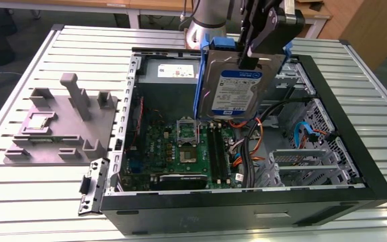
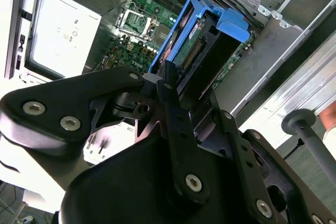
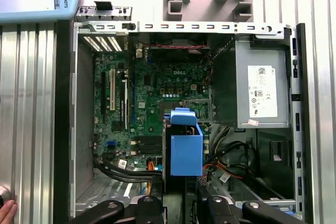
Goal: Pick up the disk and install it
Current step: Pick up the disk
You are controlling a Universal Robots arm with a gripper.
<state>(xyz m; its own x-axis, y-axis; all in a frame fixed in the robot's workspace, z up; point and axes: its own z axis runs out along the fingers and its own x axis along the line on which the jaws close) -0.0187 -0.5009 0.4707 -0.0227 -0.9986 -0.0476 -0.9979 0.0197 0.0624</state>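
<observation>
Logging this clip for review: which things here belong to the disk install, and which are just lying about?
Job in hand:
disk, held in the gripper
open computer case below it

Lying about:
grey plastic stand on the table

Probably a lab, slotted metal bench [image 1: 32, 196], opened computer case [image 1: 247, 214]

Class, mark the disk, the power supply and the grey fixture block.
disk [image 1: 239, 96], exterior view, on its white-and-blue label.
power supply [image 3: 261, 92], first wrist view, on its white label.
grey fixture block [image 1: 49, 143], exterior view, on its flat base.
</observation>
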